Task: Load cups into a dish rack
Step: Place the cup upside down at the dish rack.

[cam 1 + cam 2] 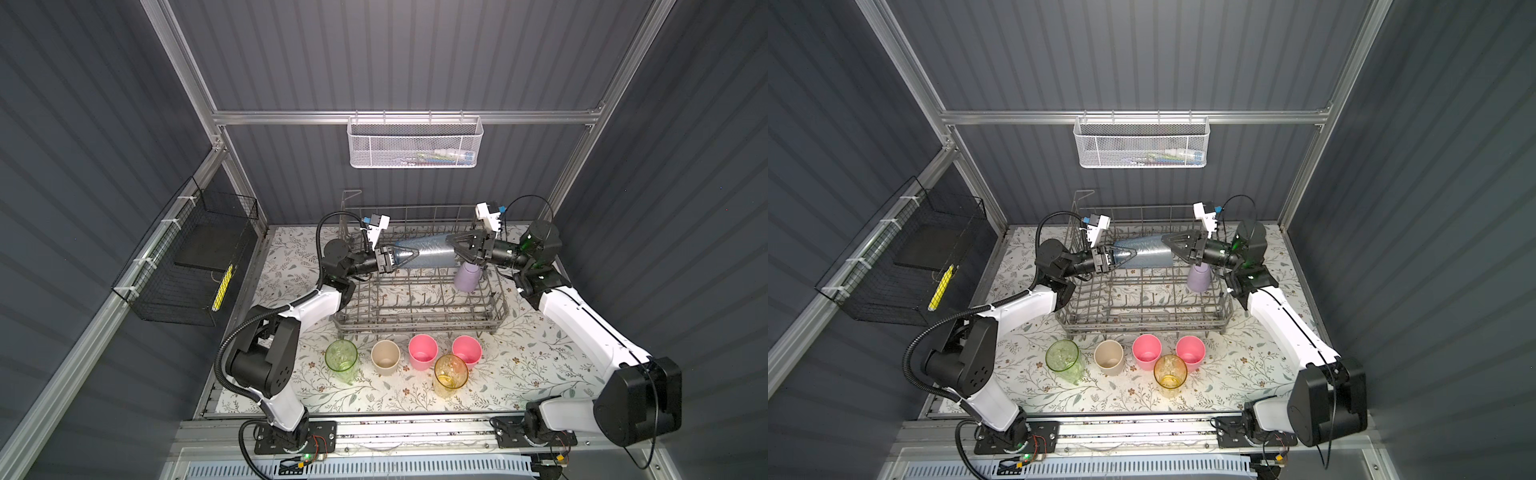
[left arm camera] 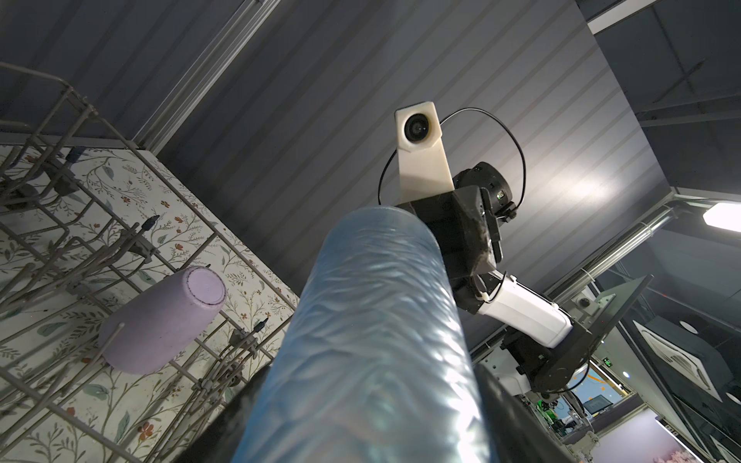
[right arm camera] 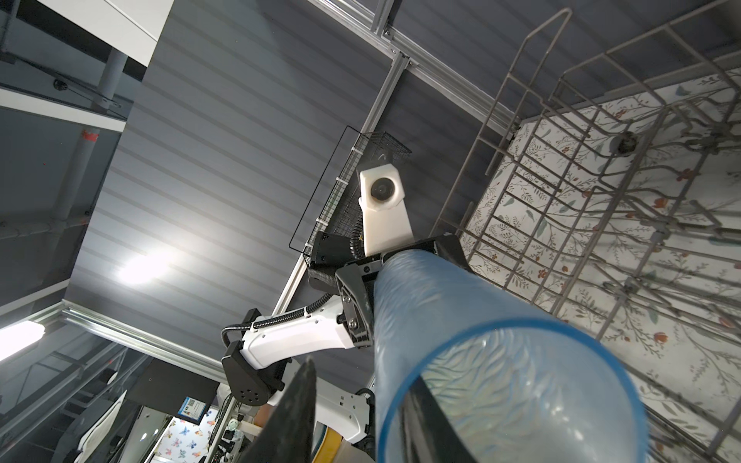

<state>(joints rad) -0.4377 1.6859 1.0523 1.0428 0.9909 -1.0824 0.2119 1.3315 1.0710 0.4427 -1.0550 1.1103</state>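
Above grey wire dish rack (image 1: 419,320), we see ribbed translucent blue cup (image 1: 430,253) lying level: left tool (image 1: 406,255) clamps its narrow base, right tool (image 1: 454,249) parted, straddling rim. Smooth lavender cup (image 1: 468,278) sits base-up in rack.

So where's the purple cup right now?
In both top views the purple cup sits upside down inside the dish rack, at its right end, close beside the right gripper and the blue cup.
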